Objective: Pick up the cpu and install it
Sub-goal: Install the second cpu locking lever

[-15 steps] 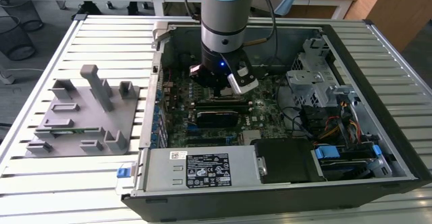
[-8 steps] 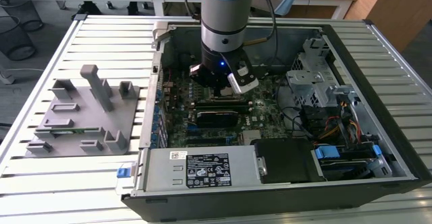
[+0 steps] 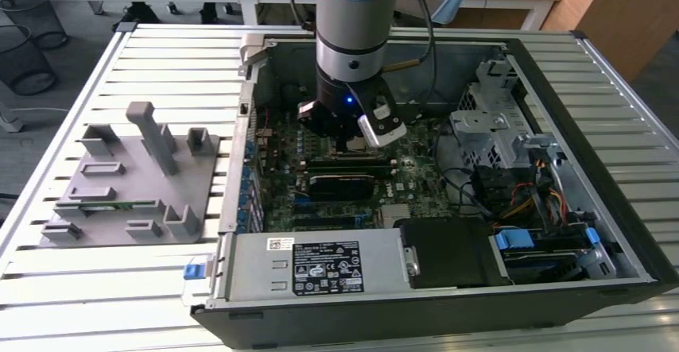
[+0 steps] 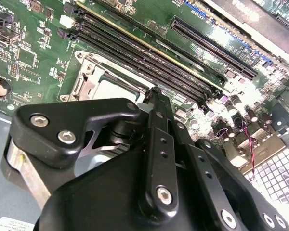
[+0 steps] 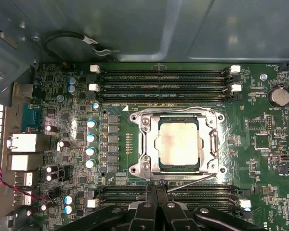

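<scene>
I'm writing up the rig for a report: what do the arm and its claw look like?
The arm is a thick cylinder, silver-grey with a light blue cap and black joint bands. A black cable runs alongside it, and a small blue light glows low down. The claw is black, built of linked bars with silver screws.

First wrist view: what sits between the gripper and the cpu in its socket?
In the first wrist view, between the gripper and the cpu lie the socket frame's near edge and its thin wire lever; nothing else.
</scene>
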You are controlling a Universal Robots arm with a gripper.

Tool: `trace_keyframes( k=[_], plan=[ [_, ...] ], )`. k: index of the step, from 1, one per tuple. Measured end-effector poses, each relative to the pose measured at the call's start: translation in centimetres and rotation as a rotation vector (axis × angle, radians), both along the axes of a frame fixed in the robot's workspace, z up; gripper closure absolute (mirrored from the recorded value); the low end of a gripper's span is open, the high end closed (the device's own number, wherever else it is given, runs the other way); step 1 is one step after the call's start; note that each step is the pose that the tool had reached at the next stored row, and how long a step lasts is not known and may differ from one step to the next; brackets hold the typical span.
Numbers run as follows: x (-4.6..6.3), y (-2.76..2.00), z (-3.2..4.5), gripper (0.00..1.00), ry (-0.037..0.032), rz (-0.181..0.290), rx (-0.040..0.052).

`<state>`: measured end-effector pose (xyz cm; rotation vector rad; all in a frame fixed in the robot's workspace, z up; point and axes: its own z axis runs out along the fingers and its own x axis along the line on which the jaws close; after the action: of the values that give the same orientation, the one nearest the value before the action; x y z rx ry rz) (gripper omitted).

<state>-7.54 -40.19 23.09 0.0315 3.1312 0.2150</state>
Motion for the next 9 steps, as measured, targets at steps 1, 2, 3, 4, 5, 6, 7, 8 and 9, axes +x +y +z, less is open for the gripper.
trace_keyframes(
  k=[1,2,3,4,5,6,7,8,9],
  plan=[
    [0.0,0.0,-0.01,0.89,0.0001,0.0,-0.0001],
    [0.0,0.0,-0.06,0.89,0.0001,0.0,-0.0002],
    [0.0,0.0,-0.14,0.89,0.0001,0.0,-0.0002],
    [0.0,0.0,-0.24,0.89,0.0,0.0,0.0],
    [-0.01,0.0,-0.32,0.89,0.0,0.0,0.0],
    [-0.02,0.0,-0.37,0.89,0.0,0.0,0.0],
    [-0.02,0.0,-0.43,0.89,0.0,0.0,0.0],
    [-0.03,0.0,-0.48,0.89,0.0001,0.0,0.0003],
    [-0.03,-0.06,-0.49,0.89,0.0,0.0,0.0078]
  ],
)
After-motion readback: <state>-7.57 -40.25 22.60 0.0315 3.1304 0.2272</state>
